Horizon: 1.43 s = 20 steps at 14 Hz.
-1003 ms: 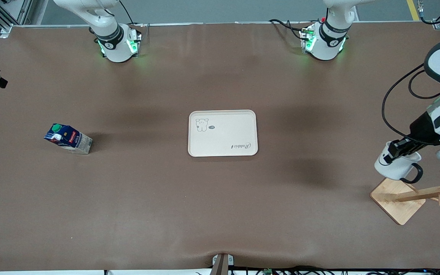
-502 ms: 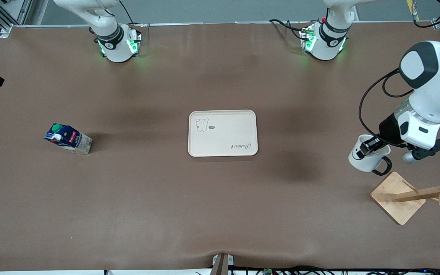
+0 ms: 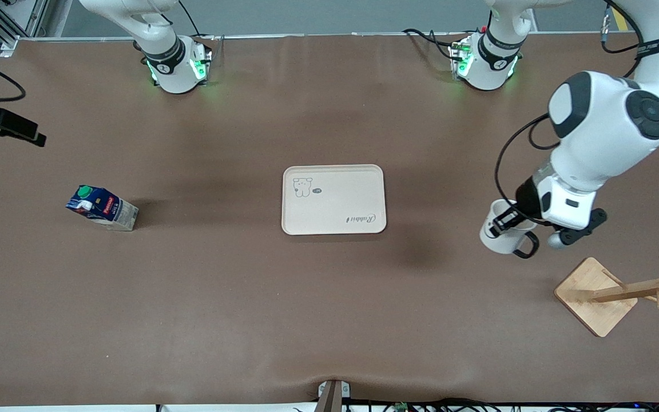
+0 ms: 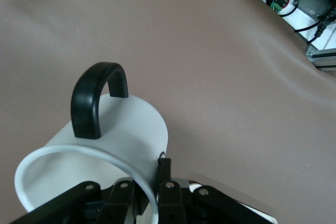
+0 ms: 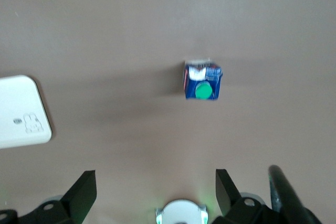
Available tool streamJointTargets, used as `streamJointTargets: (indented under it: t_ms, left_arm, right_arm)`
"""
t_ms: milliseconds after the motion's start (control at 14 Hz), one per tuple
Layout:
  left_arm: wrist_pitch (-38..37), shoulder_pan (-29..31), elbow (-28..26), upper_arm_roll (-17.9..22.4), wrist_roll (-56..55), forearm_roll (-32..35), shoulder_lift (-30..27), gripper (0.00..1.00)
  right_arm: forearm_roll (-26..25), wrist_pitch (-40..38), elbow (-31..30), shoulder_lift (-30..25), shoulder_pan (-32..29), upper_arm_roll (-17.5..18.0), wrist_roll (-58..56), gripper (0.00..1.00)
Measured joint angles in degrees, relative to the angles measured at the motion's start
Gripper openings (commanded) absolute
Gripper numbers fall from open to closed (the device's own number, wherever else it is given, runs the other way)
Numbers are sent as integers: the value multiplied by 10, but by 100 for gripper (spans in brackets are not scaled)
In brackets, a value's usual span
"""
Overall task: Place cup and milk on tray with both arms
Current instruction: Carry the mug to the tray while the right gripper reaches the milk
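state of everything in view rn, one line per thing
cup: held up by its rim in the left hand, over bare table between tray and rack
milk: standing on the table toward the right arm's end, untouched
tray: flat at mid table, nothing on it
wooden rack: standing, no cup on it
right hand: open, high over the table, milk below

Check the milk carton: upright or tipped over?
Upright. The milk stands on its pale base on the table; the right wrist view looks straight down on its green cap.
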Motion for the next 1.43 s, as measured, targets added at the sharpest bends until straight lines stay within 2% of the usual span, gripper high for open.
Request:
streamJointTargets:
  t_ms: [143,287,502,645,931,1433]
  left_arm:
    - [0,-24,6,0,-54,17,10,0]
    - [0,-45,21,0,-113,23,25,0]
    - [0,-80,52,0,-205,25,60,0]
    - [0,-107,74,0,-273,26,86,0]
    - [0,-150,109,0,-397,26,137,0]
    - [0,-188,131,-6,-429,2,212,0]
  right_arm:
    - [-2,-27,9,-4,-1,-2,0,100]
    - [-29,-36,11,-6,3,0,-1,100]
    - [-84,18,14,12,6,0,-1,100]
    - [-84,55,28,18,5,-2,-1,100]
    - [-84,47,29,21,31,4,-2,100]
    - [-84,52,28,45,52,6,-2,100]
